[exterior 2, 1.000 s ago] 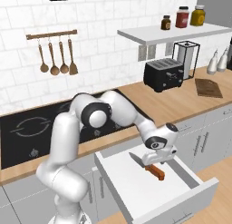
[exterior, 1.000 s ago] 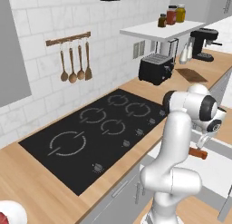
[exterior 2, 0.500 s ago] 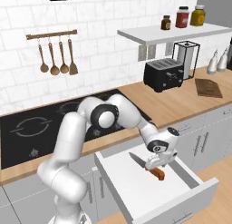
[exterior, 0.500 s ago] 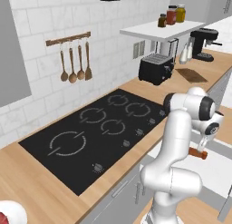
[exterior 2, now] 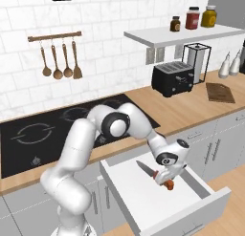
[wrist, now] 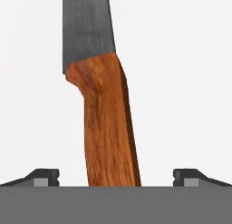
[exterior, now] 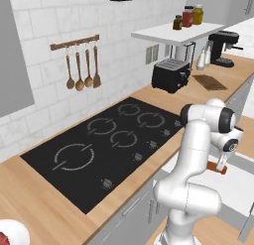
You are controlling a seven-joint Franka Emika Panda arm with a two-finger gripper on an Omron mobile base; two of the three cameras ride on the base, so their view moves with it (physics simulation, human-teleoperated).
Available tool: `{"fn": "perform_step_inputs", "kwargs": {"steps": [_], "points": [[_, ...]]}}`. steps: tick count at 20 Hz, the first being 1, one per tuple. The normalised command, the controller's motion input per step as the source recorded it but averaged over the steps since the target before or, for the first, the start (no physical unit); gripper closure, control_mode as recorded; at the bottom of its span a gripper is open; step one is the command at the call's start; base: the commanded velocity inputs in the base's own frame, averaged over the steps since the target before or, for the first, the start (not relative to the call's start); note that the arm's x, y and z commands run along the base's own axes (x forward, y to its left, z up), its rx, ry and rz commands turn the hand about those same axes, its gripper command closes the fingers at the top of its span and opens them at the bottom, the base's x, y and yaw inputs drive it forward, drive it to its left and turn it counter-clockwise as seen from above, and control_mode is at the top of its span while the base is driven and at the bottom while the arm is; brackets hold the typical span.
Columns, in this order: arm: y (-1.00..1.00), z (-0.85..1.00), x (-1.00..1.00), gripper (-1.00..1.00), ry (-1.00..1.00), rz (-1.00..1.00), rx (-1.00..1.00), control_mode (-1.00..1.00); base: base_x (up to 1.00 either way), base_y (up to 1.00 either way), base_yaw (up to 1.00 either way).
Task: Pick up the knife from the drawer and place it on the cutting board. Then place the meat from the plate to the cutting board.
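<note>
Small slim knife with orange-brown wooden handle and dark grey blade (wrist: 102, 105): flat on the white floor of the open white drawer (exterior 2: 143, 201), near the middle, blade pointing toward the drawer's back left corner in the right base view (exterior 2: 154, 174). Handle grain streaked, slightly waisted below the blade; blade matte, straight-backed. Handle end alone visible past the arm in the left base view (exterior: 217, 167).

Two-finger dark-tipped gripper (wrist: 116, 175): lowered over the handle, jaws spread wide, one on each side of the handle with clear gaps, not touching it. Seen in the right base view directly above the handle (exterior 2: 167, 175).

Flat dark brown wooden rectangular cutting board (exterior 2: 220, 92): on the wooden counter near its right end, right of the black toaster (exterior 2: 172, 78); also in the left base view (exterior: 209, 82).

Round plain white plate (exterior: 11, 233): at the near left corner of the counter, cut by the frame edge.

Small slab of raw red meat (exterior: 4, 238): on the plate, mostly out of frame.
</note>
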Motion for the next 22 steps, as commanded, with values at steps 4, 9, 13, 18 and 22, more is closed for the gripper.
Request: {"fn": "perform_step_inputs", "kwargs": {"steps": [4,9,13,18,22], "points": [[0.12,-0.31,-0.03,-1.0,0.0,0.06,0.0,-1.0,0.0,0.0,0.0],[0.01,-0.29,-0.02,-1.0,0.0,0.04,0.0,-1.0,0.0,0.0,0.0],[0.0,-0.08,0.0,1.0,0.0,0.0,0.0,-1.0,0.0,0.0,0.0],[-0.05,0.03,-0.03,1.0,-0.03,0.0,0.0,-1.0,0.0,0.0,0.0],[-0.05,0.25,-0.36,1.0,-0.05,-0.03,-0.01,-1.0,0.0,0.0,0.0]]}}
